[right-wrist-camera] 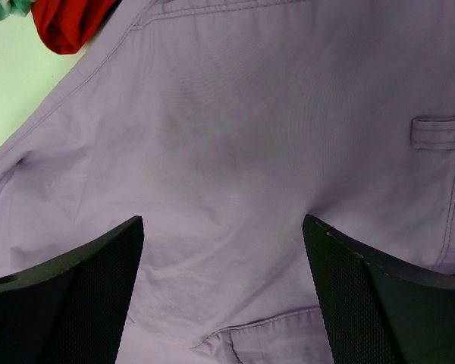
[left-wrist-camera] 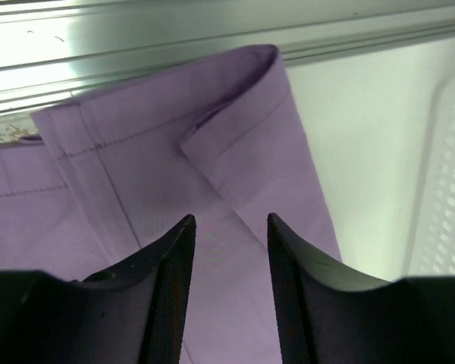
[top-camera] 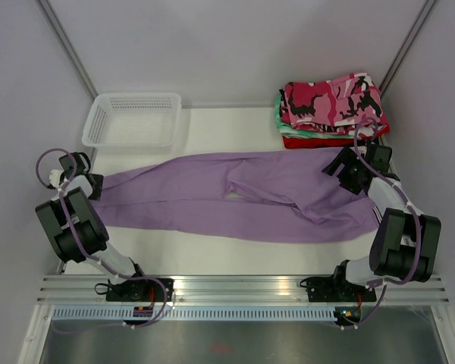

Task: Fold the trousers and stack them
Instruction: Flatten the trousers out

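The lilac trousers (top-camera: 235, 193) lie spread across the table, legs folded together to the left, waist to the right. My left gripper (top-camera: 91, 186) is open over the leg hems (left-wrist-camera: 174, 144), fingers down against the fabric. My right gripper (top-camera: 347, 173) is open wide, its fingertips (right-wrist-camera: 114, 250) above the waist fabric (right-wrist-camera: 235, 121) near a belt loop (right-wrist-camera: 440, 133). The pink, white and black camouflage trousers (top-camera: 334, 98) lie folded on top of a pile at the back right.
A white perforated basket (top-camera: 133, 120) stands at the back left; its wall shows in the left wrist view (left-wrist-camera: 447, 189). Under the camouflage pair lie a green-and-white garment (top-camera: 284, 121) and a red one (top-camera: 311, 141). A metal rail (top-camera: 243, 288) runs along the near edge.
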Controlling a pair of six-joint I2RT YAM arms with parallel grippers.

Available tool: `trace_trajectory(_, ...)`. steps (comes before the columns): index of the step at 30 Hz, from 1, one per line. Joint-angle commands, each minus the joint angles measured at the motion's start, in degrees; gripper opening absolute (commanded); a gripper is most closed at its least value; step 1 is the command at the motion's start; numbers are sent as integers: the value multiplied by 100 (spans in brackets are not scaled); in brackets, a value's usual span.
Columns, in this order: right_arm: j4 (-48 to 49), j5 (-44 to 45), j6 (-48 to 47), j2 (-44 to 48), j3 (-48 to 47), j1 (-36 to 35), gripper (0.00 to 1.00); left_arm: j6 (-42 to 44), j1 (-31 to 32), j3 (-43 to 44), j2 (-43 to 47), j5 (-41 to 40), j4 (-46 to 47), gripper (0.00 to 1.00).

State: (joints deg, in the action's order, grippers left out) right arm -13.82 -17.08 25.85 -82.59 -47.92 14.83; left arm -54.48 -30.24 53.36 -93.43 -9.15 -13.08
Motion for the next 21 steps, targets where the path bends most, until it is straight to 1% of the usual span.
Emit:
trace_trajectory(1,284,38,96,-73,-200,-33,91,-37,-210,183,-272,-61,165,49)
trace_trajectory(3,196,64,70,-152,-235,-33,91,7,-316,174,-351,62,244,50)
trace_trajectory(7,187,161,78,-188,-279,-33,92,209,-342,157,-466,36,437,51)
trace_trajectory(10,179,179,87,-214,-305,-33,91,385,-342,183,-571,27,622,47)
trace_trajectory(11,187,188,87,-223,-323,-41,91,472,-342,183,-615,27,675,42)
trace_trajectory(13,161,231,87,-223,-349,-42,91,534,-342,201,-650,10,815,38)
trace_trajectory(14,152,249,79,-223,-349,-42,91,587,-342,201,-659,18,877,34)
trace_trajectory(15,143,258,79,-232,-358,-42,91,605,-342,218,-685,10,904,26)
trace_trajectory(17,126,284,61,-232,-367,-42,91,666,-342,227,-712,44,1035,22)
trace_trajectory(18,117,302,52,-232,-358,-42,91,693,-342,253,-738,53,1070,14)
trace_trajectory(19,91,319,52,-232,-367,-42,91,736,-342,271,-747,62,1114,8)
trace_trajectory(20,99,319,52,-240,-376,-42,91,763,-342,280,-747,62,1132,3)
trace_trajectory(21,82,319,52,-249,-393,-42,91,807,-342,315,-756,71,1158,2)
